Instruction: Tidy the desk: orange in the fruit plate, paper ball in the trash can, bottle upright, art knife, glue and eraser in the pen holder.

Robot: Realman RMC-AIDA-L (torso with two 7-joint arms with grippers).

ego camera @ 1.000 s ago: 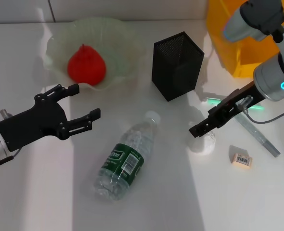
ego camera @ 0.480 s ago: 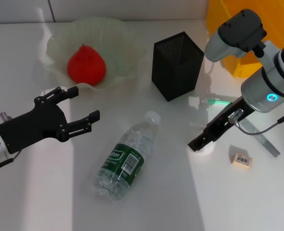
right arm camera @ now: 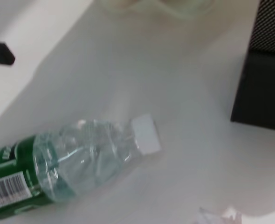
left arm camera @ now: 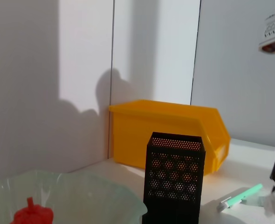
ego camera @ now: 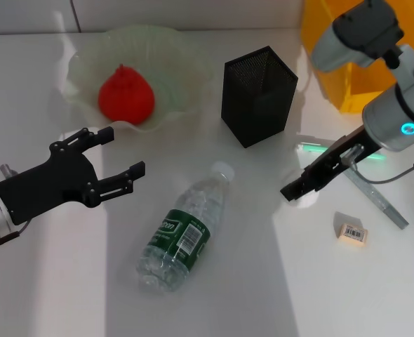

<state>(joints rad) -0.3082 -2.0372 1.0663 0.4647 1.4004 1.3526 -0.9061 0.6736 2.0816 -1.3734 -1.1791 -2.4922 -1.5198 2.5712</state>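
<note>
The right gripper (ego camera: 295,188) hung low beside the black mesh pen holder (ego camera: 258,95), apparently pinching the white crumpled paper ball (right arm camera: 220,216), though its grip could not be confirmed. The left gripper (ego camera: 116,156) waited spread and empty near the clear plastic bottle (ego camera: 184,231), which lay on its side.

Lab-style test desk, white tabletop (ego camera: 347,295), plain white wall panels (left arm camera: 81,70), yellow storage bin (left arm camera: 170,133)

White worktop (ego camera: 333,295). Pale green translucent fruit plate (ego camera: 172,63) holding a red fruit (ego camera: 125,95). Black mesh pen holder (ego camera: 258,95). Clear bottle (ego camera: 182,235), green label, white cap. Yellow bin (ego camera: 347,77). Black claws.
</note>
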